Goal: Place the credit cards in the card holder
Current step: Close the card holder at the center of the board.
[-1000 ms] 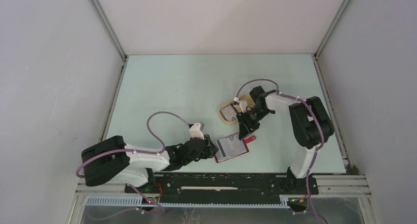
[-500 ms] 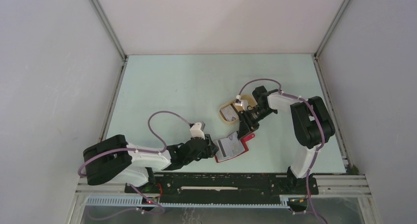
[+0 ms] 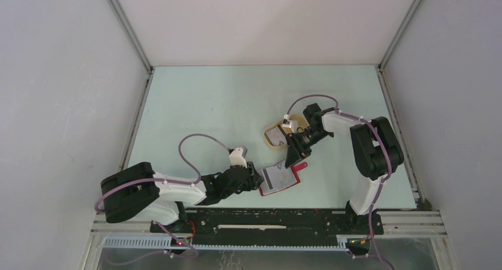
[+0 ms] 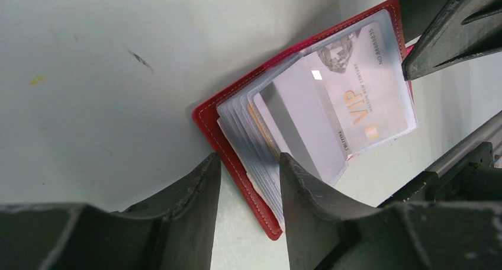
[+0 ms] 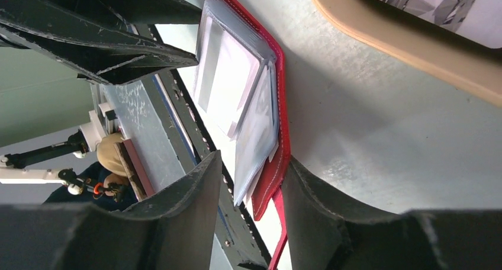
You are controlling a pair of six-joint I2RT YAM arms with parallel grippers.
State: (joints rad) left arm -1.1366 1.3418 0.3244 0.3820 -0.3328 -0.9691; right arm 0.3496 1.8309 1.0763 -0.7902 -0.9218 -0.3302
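Note:
The red card holder (image 3: 279,178) lies open near the table's front edge, with its clear sleeves fanned out. In the left wrist view a VIP card (image 4: 361,86) sits in a sleeve, and a grey card with a dark stripe (image 4: 296,122) is beside it. My left gripper (image 3: 258,178) pinches the holder's left cover and sleeves (image 4: 210,125) at its fingertips. My right gripper (image 3: 292,160) straddles the right cover (image 5: 278,163). The red edge is against one finger, with a gap to the other. Another card (image 5: 438,9) lies in the beige tray.
The beige oval tray (image 3: 271,141) stands just behind the card holder, under the right arm's wrist. The metal rail (image 3: 266,217) runs along the table's front edge, close to the holder. Grey walls enclose the left, right and back.
The right gripper shifted slightly at the holder's right edge. That side of the holder lifted and turned a little. The left arm has barely moved.

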